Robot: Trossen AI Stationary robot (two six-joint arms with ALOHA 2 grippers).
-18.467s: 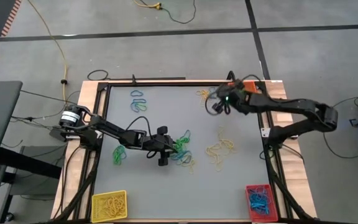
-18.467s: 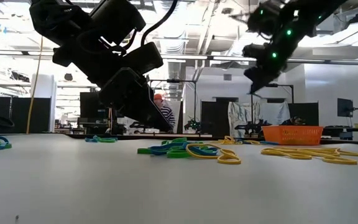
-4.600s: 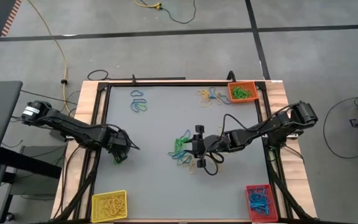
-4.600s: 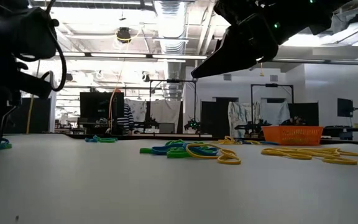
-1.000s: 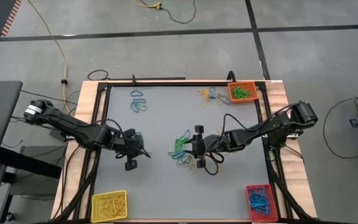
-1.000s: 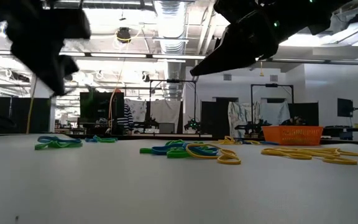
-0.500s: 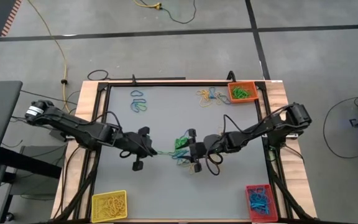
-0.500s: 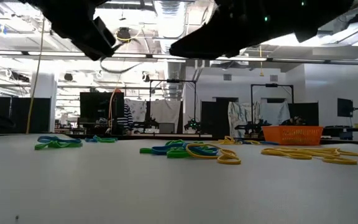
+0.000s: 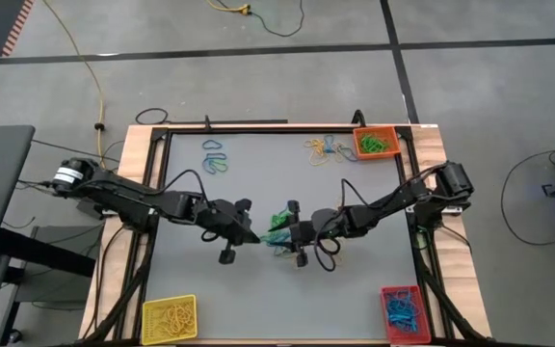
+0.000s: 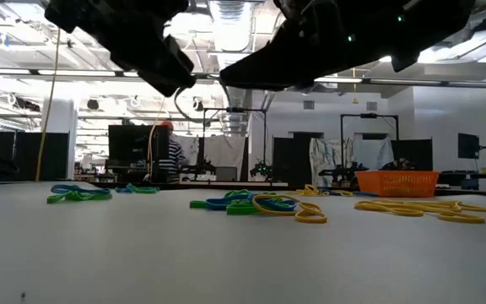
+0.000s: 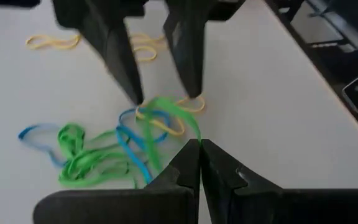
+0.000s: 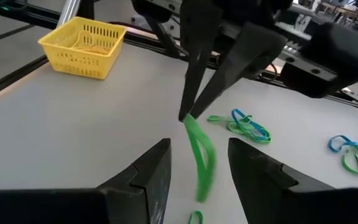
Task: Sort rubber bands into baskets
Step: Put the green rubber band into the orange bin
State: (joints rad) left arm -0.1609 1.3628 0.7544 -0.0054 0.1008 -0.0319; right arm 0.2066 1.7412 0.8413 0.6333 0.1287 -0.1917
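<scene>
Since a second ago your left arm has swung in from beside the green and blue clump near the counter's left edge and now meets the right arm at the central pile. The left pincer is closed on a green band, its tips pinched tight on one end of the loop. The right pincer stands open, a finger on either side of that same band, not touching it as far as you can see.

The relation to watch: the green band runs lengthwise from the left pincer's tips straight toward the gap of the right pincer, hanging slack and lifted off the counter. Both pincers are nearly tip to tip, so neither is clearly nearer; the left one already has it.

Outward from there, the central pile of rubber bands lies just under the two pincers. The orange basket sits at the far right corner from the pile, the yellow basket at the near left, the red basket at the near right.

The right wrist view shows you the band raised and pinched; the high view partly hides it under the arms. The left wrist view shows the blue, green and yellow tangle below the tips, which the low view flattens to a line.
</scene>
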